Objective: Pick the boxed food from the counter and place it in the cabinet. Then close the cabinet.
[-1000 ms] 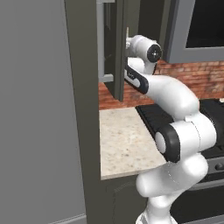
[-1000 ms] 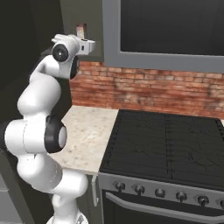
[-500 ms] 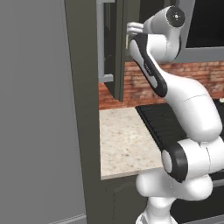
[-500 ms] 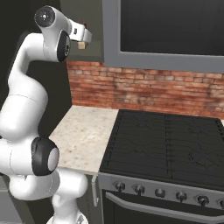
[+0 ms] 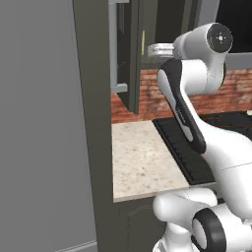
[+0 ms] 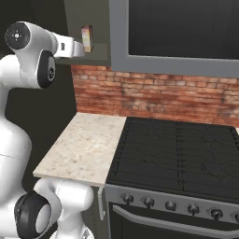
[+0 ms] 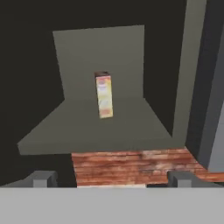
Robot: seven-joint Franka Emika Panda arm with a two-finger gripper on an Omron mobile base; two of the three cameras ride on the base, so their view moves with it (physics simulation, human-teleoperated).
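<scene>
The boxed food, a small box with a pale face, stands upright on the floor of the open cabinet. In the right base view the boxed food shows on the same shelf. My gripper is open and holds nothing. It faces the box from in front of the shelf edge, a short way back from it. From the right base view my gripper sits just left of the box. The cabinet door stands open, edge-on. Below lies the beige counter.
A black stovetop adjoins the counter on the right, with a brick wall behind. A grey-framed unit with a black window hangs right of the cabinet. A tall dark panel bounds the counter's left side.
The arm has lowered its elbow and the hand has drawn back from the cabinet. The box stays on the shelf, and the jaws remain wide.
</scene>
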